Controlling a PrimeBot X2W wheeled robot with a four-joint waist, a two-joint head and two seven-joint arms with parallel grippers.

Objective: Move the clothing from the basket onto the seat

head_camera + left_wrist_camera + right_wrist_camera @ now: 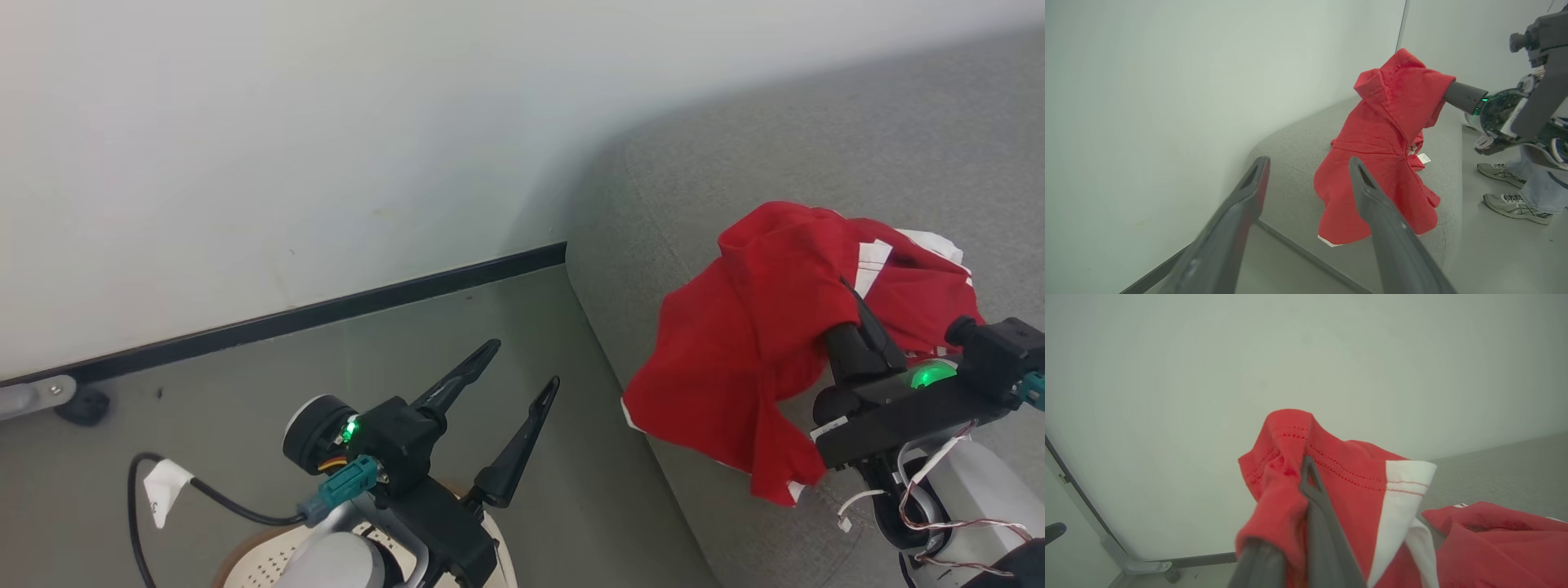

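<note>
Clothing (751, 327) hangs pinched in my right hand (1306, 469) over the seat (816, 147); my left hand (524, 362) is spread; left wrist view adds a person's shoes (1515, 204).

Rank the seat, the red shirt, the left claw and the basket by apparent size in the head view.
1. seat, though cut by the frame.
2. red shirt.
3. left claw, enlarged by nearness to the camera.
4. basket: largely hidden and cut off, so its place against the claw is unsure.
</note>
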